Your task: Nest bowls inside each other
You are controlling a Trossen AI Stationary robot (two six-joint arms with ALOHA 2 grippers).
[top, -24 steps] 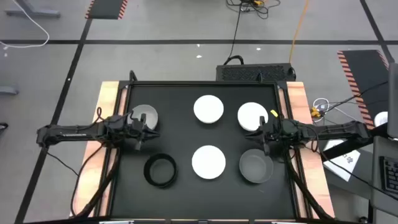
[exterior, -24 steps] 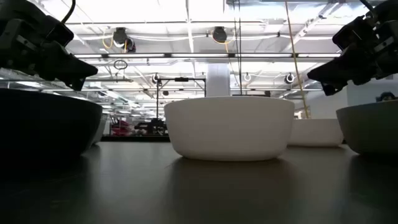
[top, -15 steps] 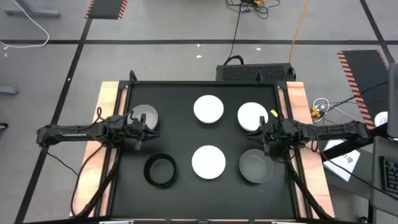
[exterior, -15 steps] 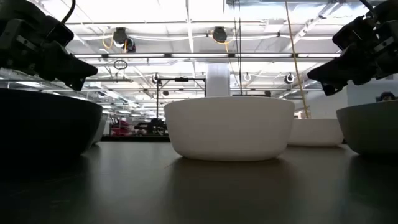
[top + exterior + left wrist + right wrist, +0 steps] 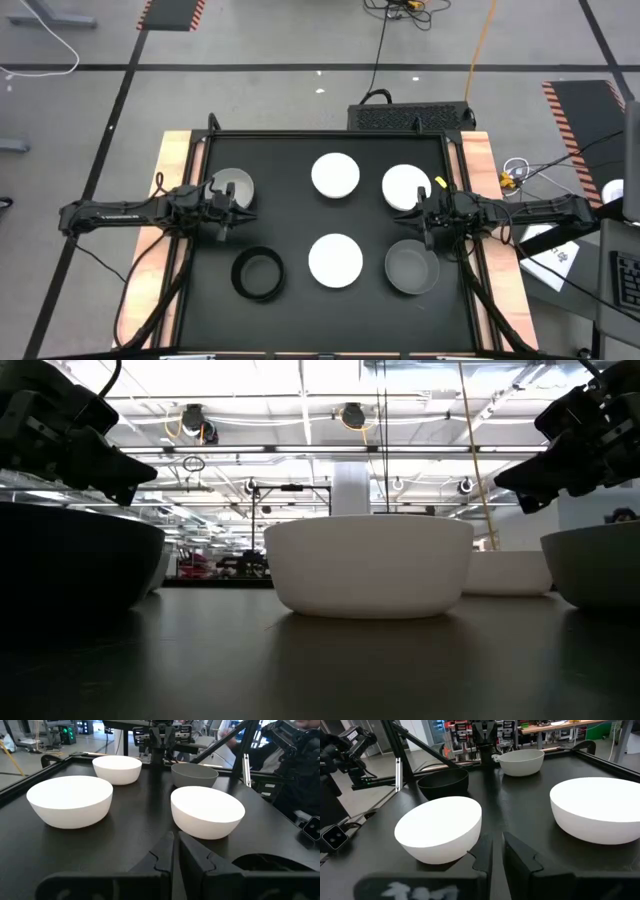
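Note:
Six bowls stand upright on the black table top [image 5: 290,225]. A grey bowl sits at the far left [image 5: 236,184], and white bowls at the far centre [image 5: 335,175], far right [image 5: 404,186] and near centre [image 5: 335,260]. A black bowl [image 5: 258,274] is at the near left and a grey bowl [image 5: 412,268] at the near right. My left gripper [image 5: 234,210] hovers shut beside the far-left grey bowl, pointing toward the table's middle. My right gripper [image 5: 421,217] hovers slightly open between the far-right white bowl and the near-right grey bowl. Both are raised above the bowls' rims in the low view, left gripper [image 5: 140,475] and right gripper [image 5: 505,478].
Wooden side strips [image 5: 172,170] and a dark frame border the table. A black box [image 5: 410,116] sits behind the far edge. Open table surface lies between the two rows of bowls [image 5: 145,815].

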